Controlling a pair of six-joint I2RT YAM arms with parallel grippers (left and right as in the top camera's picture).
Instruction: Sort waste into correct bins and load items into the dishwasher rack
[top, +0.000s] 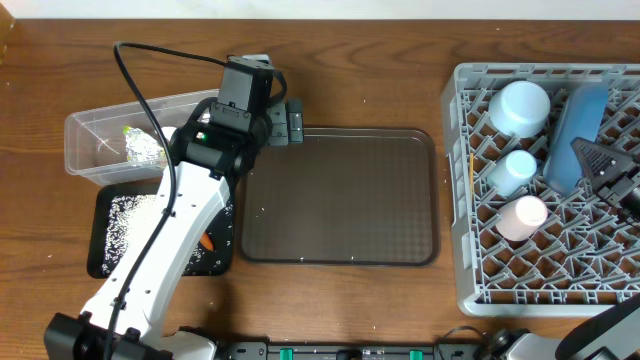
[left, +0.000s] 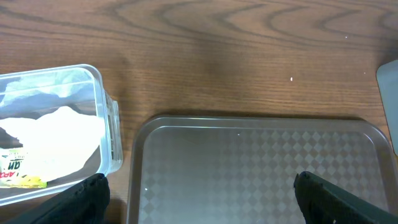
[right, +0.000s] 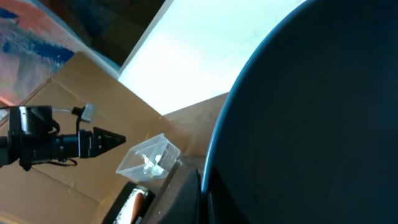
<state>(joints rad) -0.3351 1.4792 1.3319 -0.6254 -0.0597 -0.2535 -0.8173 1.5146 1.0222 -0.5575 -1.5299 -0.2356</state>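
Observation:
The grey dishwasher rack (top: 470, 250) on the right holds a pale bowl (top: 522, 105), a light blue cup (top: 515, 170), a pink cup (top: 522, 215) and the blue plate (top: 580, 130) standing on edge. A thin chopstick (top: 471, 170) lies along the rack's left side. My right gripper (top: 603, 165) is shut on the plate's rim; the plate (right: 311, 118) fills the right wrist view beside a dark finger (right: 189, 196). My left gripper (left: 202, 205) hangs open over the brown tray's back left corner, holding nothing. The clear tub (top: 90, 130) holds foil (top: 143, 148), tissue (left: 56, 130) and a wrapper (left: 18, 174). The black tray (top: 100, 250) holds rice and a carrot (top: 207, 241).
The dark brown serving tray (top: 340, 195) lies between the bins and the rack. The left arm stretches from the front left over the black tray. A few white specks lie on the wooden table (top: 400, 60).

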